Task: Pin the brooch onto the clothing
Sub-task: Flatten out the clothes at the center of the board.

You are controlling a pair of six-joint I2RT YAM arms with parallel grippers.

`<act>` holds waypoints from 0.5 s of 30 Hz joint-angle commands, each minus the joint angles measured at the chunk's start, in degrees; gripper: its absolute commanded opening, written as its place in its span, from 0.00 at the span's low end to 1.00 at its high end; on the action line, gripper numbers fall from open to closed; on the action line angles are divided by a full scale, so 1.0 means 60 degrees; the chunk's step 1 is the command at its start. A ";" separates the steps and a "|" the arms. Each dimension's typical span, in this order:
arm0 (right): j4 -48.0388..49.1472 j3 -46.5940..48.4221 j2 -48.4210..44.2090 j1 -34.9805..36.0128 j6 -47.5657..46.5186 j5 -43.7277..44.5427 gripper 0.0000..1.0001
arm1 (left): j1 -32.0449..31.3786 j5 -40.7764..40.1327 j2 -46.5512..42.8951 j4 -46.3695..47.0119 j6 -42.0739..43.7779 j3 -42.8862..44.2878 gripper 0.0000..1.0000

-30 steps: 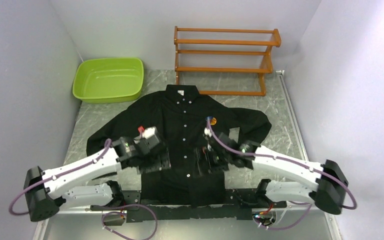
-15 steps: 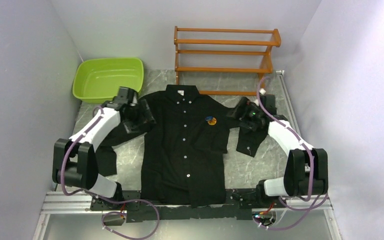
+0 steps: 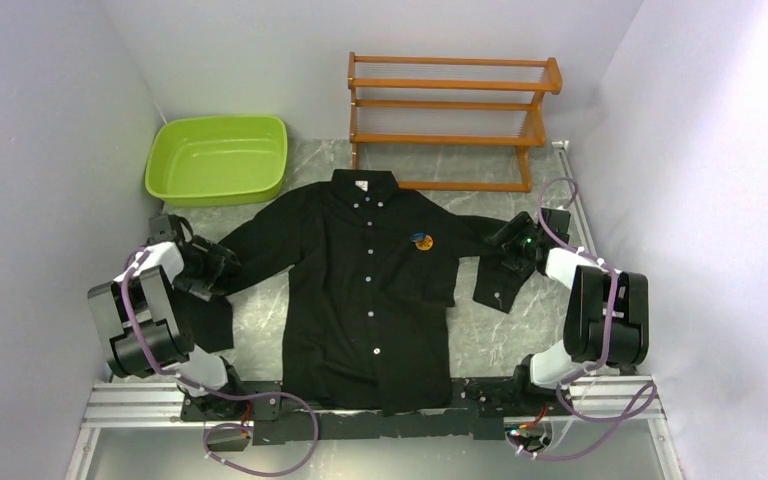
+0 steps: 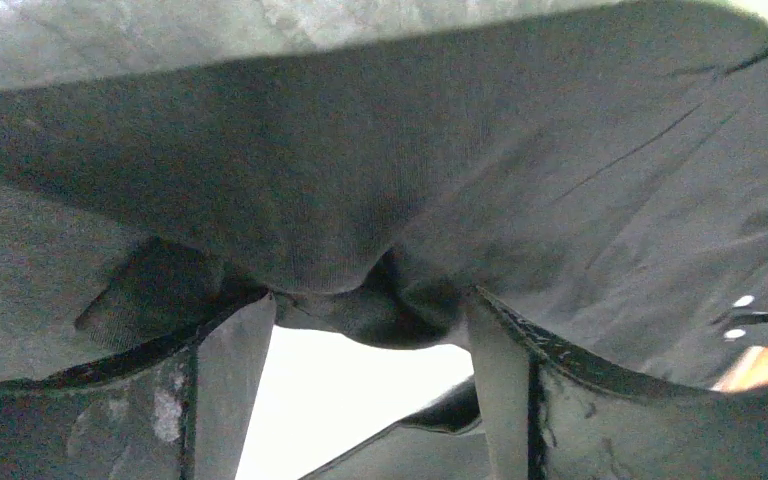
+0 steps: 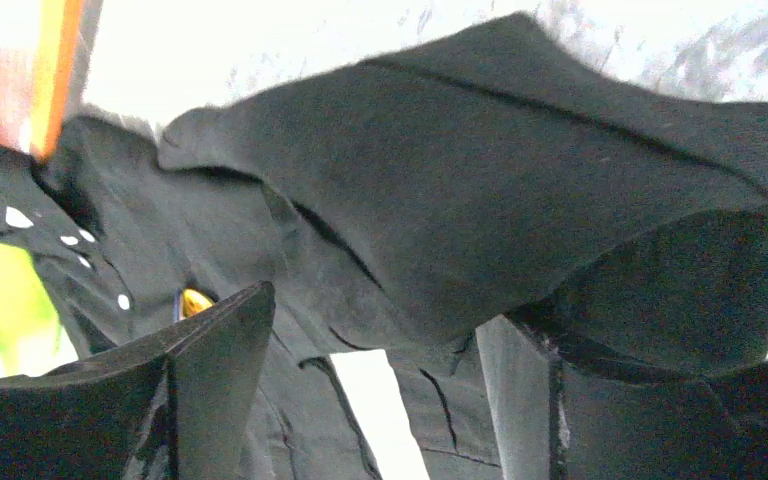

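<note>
the black shirt [image 3: 360, 290] lies front-up across the marbled table [image 3: 520, 320], collar away from me, both sleeves drawn outward. i read the step in hand as flattening the garment. to do it well i'd pull each sleeve evenly and low, just until the chest lies smooth, so the body doesn't slide or twist. the left gripper [image 3: 215, 268] is at the left sleeve and the right gripper [image 3: 503, 253] at the right sleeve. in both wrist views the jaws are wide open with the sleeve lying loose at the tips, so i judge neither is pinching fabric yet. the brooch [image 3: 422, 241] already sits on the chest, just to the right of the button placket. whether its pin has gone through the cloth i can't tell.

the table is hard, grey-veined stone. the shirt is soft matte weave that creases readily. behind it stand a slatted wooden rack [image 3: 450, 100] and a glossy green basin [image 3: 218, 158]. the brooch is a small shiny amber disc with a blue bit at its edge. the buttons [image 3: 368, 276] are tiny white dots.
</note>
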 commanded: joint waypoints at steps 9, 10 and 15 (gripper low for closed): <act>0.1325 -0.0106 0.0967 -0.1714 0.0109 0.0963 0.00 | 0.1171 -0.0007 0.2055 0.1135 -0.1369 -0.0466 0.17; 0.1311 -0.0077 0.0960 -0.1829 0.0057 0.1042 0.00 | 0.1244 -0.0069 0.2010 0.1079 -0.1368 -0.0454 0.16; 0.1250 0.0241 0.0836 -0.1947 -0.0345 0.1310 0.00 | 0.1349 -0.0330 0.1771 0.1011 -0.1473 -0.0543 0.06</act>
